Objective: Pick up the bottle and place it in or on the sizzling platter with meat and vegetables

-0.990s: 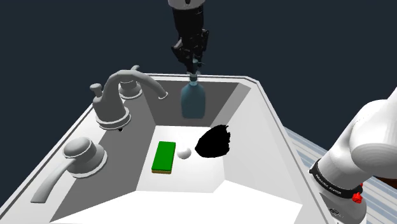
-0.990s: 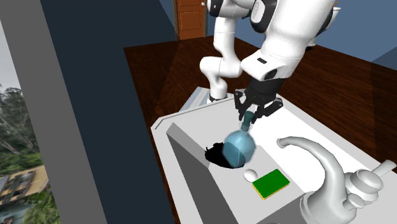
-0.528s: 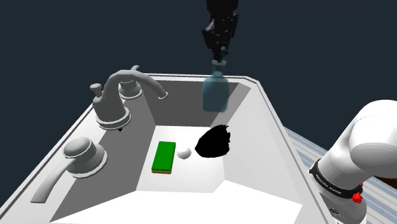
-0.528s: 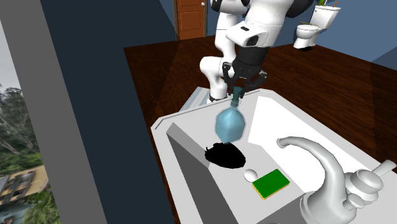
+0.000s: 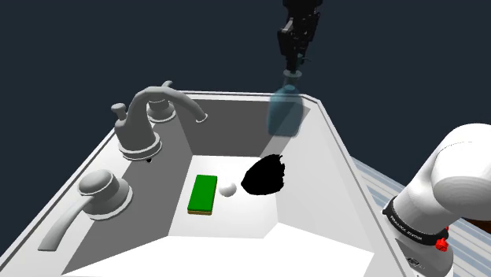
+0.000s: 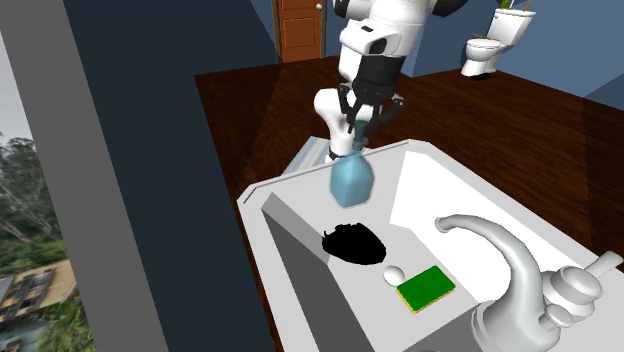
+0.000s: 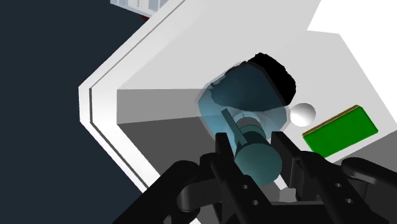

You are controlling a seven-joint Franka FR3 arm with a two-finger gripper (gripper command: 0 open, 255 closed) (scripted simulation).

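Up over the sink's (image 5: pixel 347 170) corner nearest the arm, the black gripper (image 5: pixel 294 68) has its fingers clenched on the neck of a see-through teal bottle (image 5: pixel 284 112), and the bottle hangs straight down from them, body lowest, well clear of the basin floor. Down on that floor lies the platter (image 5: pixel 264 176), drawn as a ragged all-black patch; from the second exterior view the bottle hangs in the air above and just beyond it, not touching it. Looking along the hand in the wrist view, the platter's dark shape shows partly through the bottle's body and partly past it. Just beside the platter sits a small white ball (image 5: pixel 228 189), and beyond the ball a green sponge (image 5: pixel 203 193) with a tan underside lies flat. Along the opposite rim, the grey faucet (image 5: pixel 157 106) arches over the basin, with a lever handle (image 5: pixel 102 193) near it.
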